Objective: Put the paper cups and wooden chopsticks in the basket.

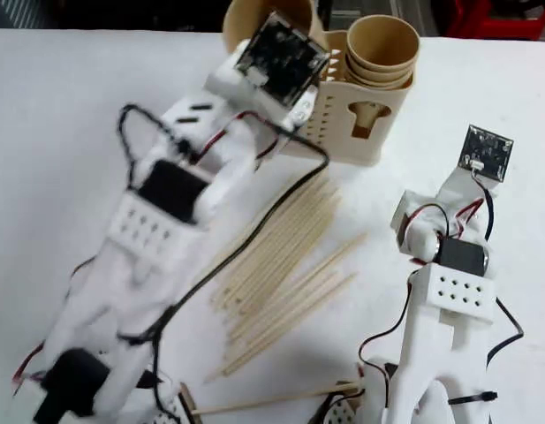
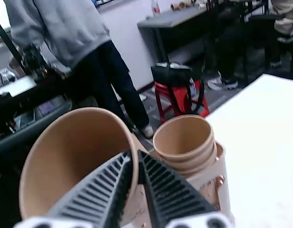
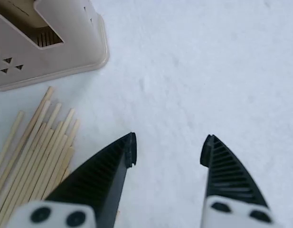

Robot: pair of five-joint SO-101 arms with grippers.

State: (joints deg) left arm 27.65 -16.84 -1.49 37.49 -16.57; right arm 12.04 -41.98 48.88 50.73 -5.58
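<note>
A tan paper cup [image 2: 70,156] is pinched by its rim in my left gripper [image 2: 136,159], which is shut on it and holds it tilted over the beige basket [image 1: 356,132] at the table's far side. The same cup [image 1: 254,22] shows behind the left arm in the high view. A stack of paper cups [image 2: 184,140] stands in the basket, also seen as the stack [image 1: 382,49]. Several wooden chopsticks [image 1: 281,265] lie fanned on the white table in front of the basket. My right gripper [image 3: 167,149] is open above bare table beside the chopstick ends [image 3: 37,142].
One chopstick [image 1: 272,402] lies across the table's near edge between the arm bases. The left arm's black cable [image 1: 246,238] loops over the chopstick pile. A red stool [image 2: 177,102] and a standing person are on the floor beyond the table.
</note>
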